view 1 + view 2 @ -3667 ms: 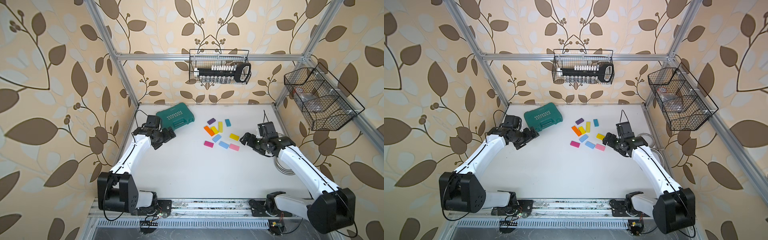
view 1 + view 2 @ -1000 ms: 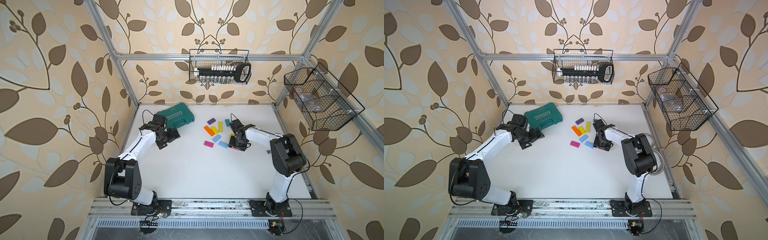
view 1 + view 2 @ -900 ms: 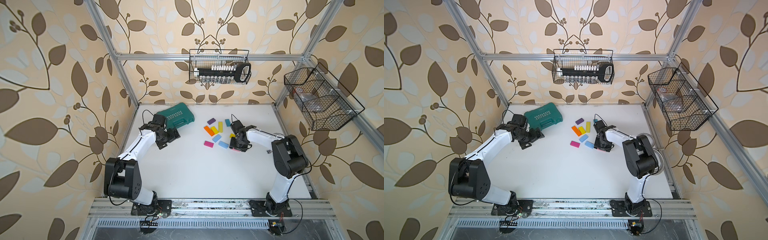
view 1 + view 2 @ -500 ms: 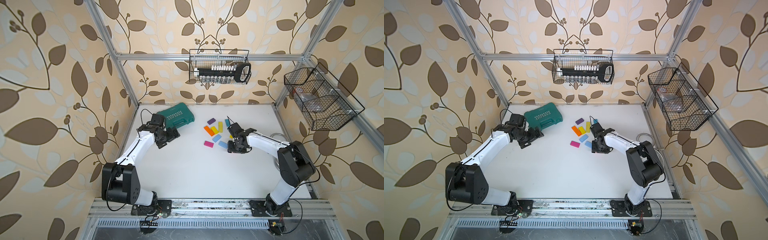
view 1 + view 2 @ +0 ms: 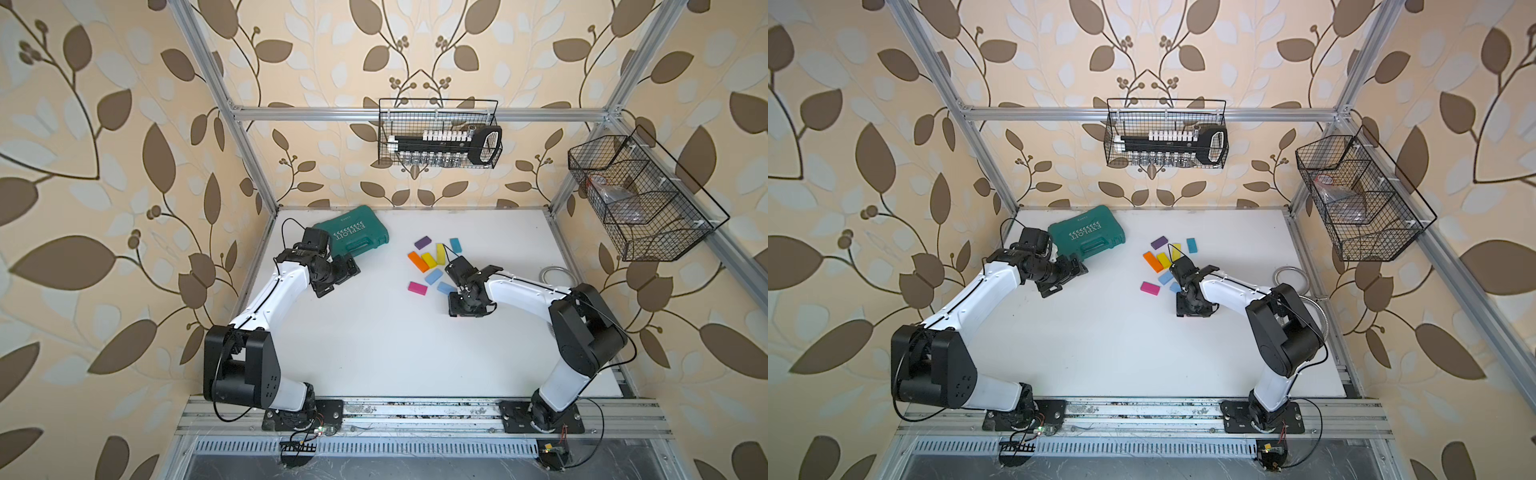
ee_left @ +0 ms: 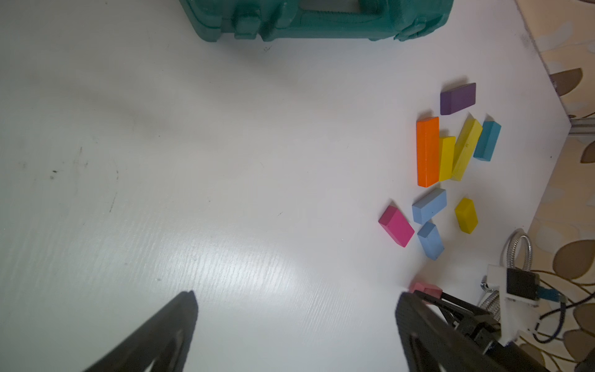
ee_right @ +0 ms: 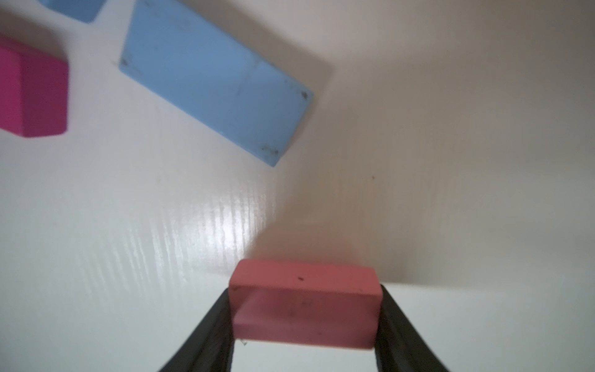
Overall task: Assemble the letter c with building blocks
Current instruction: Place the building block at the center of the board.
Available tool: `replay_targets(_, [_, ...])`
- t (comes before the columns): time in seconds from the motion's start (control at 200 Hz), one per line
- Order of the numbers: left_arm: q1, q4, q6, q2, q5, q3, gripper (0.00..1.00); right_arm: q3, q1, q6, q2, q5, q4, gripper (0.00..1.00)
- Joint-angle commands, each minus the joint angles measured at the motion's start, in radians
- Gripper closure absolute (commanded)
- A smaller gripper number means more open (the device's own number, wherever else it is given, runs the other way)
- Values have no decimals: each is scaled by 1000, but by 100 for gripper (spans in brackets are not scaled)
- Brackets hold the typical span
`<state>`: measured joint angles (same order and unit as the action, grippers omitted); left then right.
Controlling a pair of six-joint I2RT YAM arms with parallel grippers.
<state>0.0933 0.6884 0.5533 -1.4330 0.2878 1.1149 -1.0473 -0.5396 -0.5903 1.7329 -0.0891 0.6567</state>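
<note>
My right gripper [image 7: 304, 322] is shut on a pink block [image 7: 306, 299], holding it by its short ends low over the white table [image 5: 374, 353], just in front of the loose blocks. In both top views the gripper [image 5: 463, 307] [image 5: 1192, 309] hides the block. Lying flat in the left wrist view are purple [image 6: 457, 98], orange [image 6: 427, 151], teal [image 6: 486, 140], magenta [image 6: 396, 226], three yellow [image 6: 466, 215] and two light blue [image 6: 429, 201] blocks. My left gripper [image 6: 296, 299] [image 5: 336, 276] stands open and empty, well left of the blocks.
A green plastic case [image 5: 353, 235] lies at the back left, close behind my left gripper. Wire baskets hang on the back wall [image 5: 438, 133] and the right wall [image 5: 640, 199]. A metal hose [image 5: 550, 274] curls at the table's right edge.
My right gripper has drawn away from the block cluster toward the front of the table with the pink block in it. The left arm has hardly moved.
</note>
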Motion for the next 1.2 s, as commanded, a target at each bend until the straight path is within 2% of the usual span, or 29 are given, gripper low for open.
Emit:
replay_targets(0.0, [9, 11, 2, 20, 13, -1, 1, 27, -18, -59, 4, 0, -23, 48])
replay_targets(0.245, [10, 11, 6, 20, 15, 2, 1, 44, -25, -86, 19, 9, -47, 45])
replay_targets(0.525, [10, 8, 10, 20, 17, 2, 1, 52, -27, -90, 14, -6, -47, 30])
replay_targets(0.685, [10, 8, 10, 20, 17, 4, 1, 51, -28, -84, 14, -9, -47, 30])
replay_targets(0.925, [10, 8, 14, 22, 17, 2, 1, 43, -29, -50, 26, -8, -47, 36])
replay_targets(1.195, [10, 8, 13, 23, 18, 0, 1, 25, -29, -30, 53, -18, -44, 38])
